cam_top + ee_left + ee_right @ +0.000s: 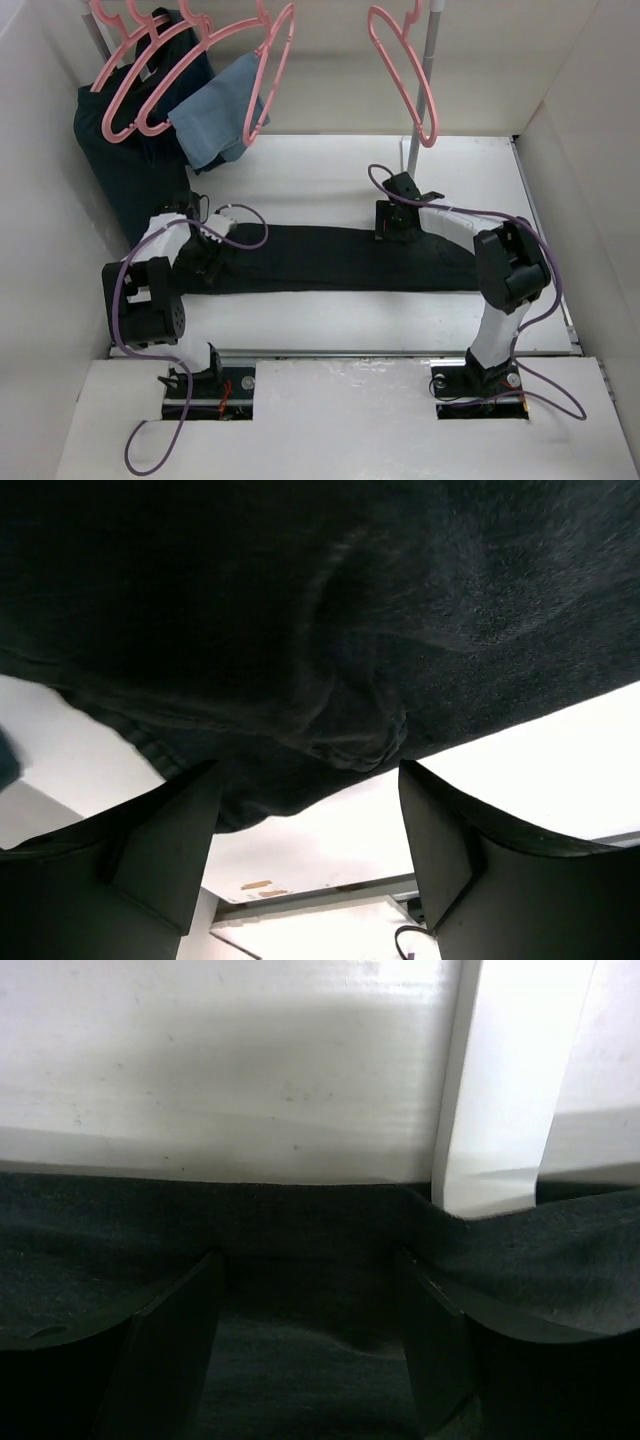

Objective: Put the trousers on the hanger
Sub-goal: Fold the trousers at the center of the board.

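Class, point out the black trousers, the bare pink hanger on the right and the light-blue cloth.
trousers [320, 258]: top view, middle of the fabric.
hanger [428, 138]: top view, its lower bend.
light-blue cloth [220, 115]: top view, its centre.

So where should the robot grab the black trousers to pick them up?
Probably its far long edge, coming straight down. The trousers lie flat in a thin band across the table, nothing sticking up, so the left claw and right claw can only pinch up an edge, spaced wide apart.
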